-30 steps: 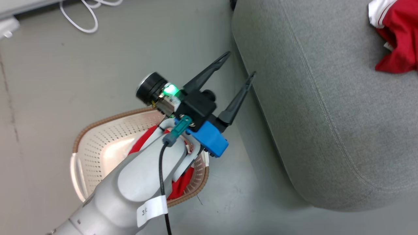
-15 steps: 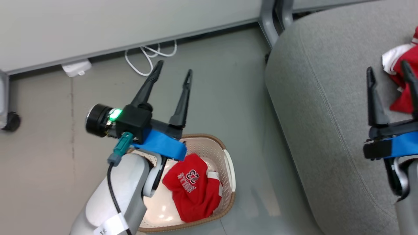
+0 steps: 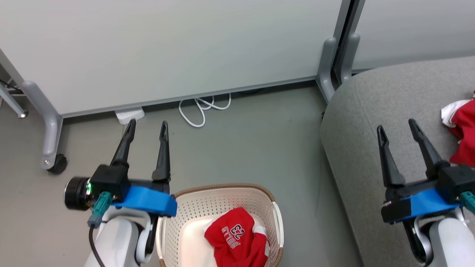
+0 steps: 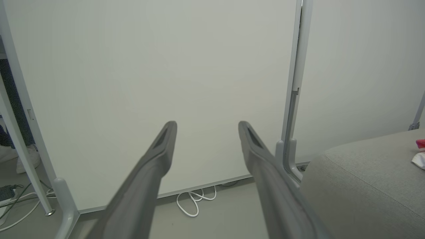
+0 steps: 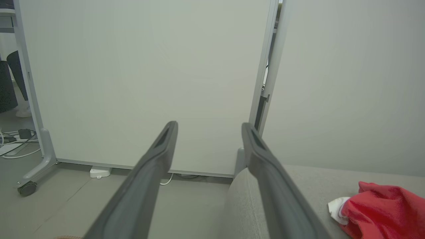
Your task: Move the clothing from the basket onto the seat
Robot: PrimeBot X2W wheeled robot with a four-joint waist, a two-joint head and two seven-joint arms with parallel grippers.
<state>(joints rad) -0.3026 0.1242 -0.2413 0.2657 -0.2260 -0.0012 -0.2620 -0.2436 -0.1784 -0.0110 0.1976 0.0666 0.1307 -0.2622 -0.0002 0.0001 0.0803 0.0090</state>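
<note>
On grey floor [image 3: 256, 148], crumpled red clothing [image 3: 237, 243] lies in the basket [image 3: 222, 186]; left gripper [image 3: 147, 123] and right gripper [image 3: 396, 126] gape empty.

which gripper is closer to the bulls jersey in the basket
Left. The left gripper is by the left rim of the basket, just up-left of the jersey. The right gripper is over the seat, well off to the right.

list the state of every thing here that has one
left gripper, jaws open, empty
right gripper, jaws open, empty
basket, upright, one garment inside
red bulls jersey, crumpled in the basket
second red garment, bunched on the seat
</note>
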